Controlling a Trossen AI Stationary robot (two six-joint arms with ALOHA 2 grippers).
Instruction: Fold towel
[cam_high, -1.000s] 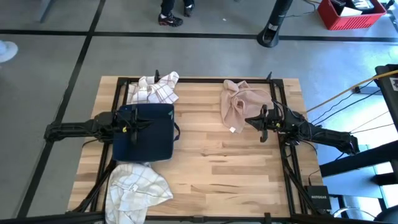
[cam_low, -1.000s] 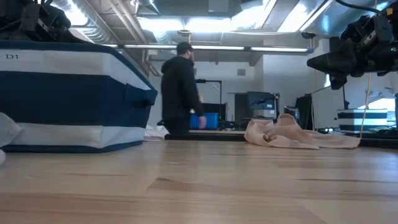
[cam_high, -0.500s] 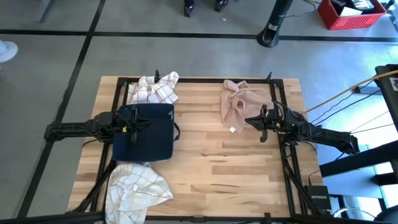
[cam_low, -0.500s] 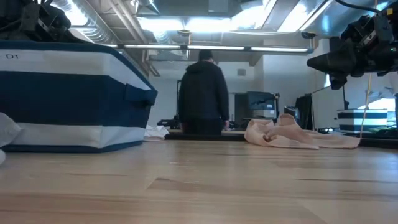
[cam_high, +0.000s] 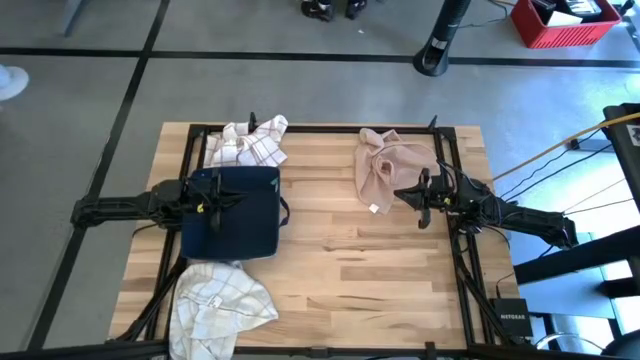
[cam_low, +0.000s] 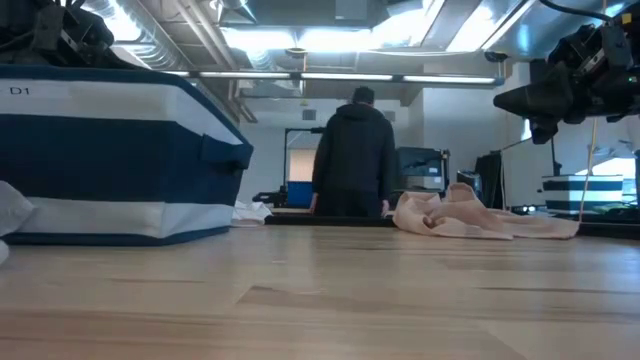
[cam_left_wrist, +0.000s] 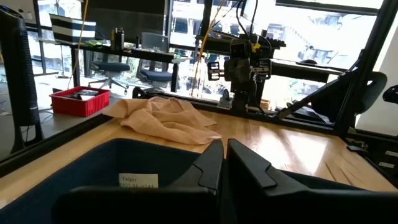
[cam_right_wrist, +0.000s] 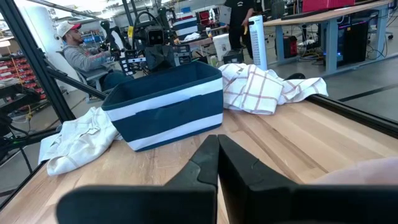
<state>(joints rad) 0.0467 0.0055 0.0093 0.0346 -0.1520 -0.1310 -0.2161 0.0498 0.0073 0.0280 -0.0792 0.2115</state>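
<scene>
Pink towel (cam_high: 388, 165) lies crumpled in upper right of high view, just beside right gripper (cam_high: 403, 193), fingers closed, holding nothing. Left gripper (cam_high: 217, 193), also closed w/ nothing, hangs over blue bin (cam_high: 232, 225), close to it.

We read "D1" in dark characters on the white upper band of the navy storage bin (cam_low: 110, 150), near its top corner in the low view. On the small black box (cam_high: 511, 322) at the table's edge by the right arm's base, white capitals spelled "NETGEAR" (small, but we could make them out). A white label (cam_left_wrist: 138, 181) was stuck inside the bin in the left wrist view; its printed lines were too blurred for us to read.
</scene>
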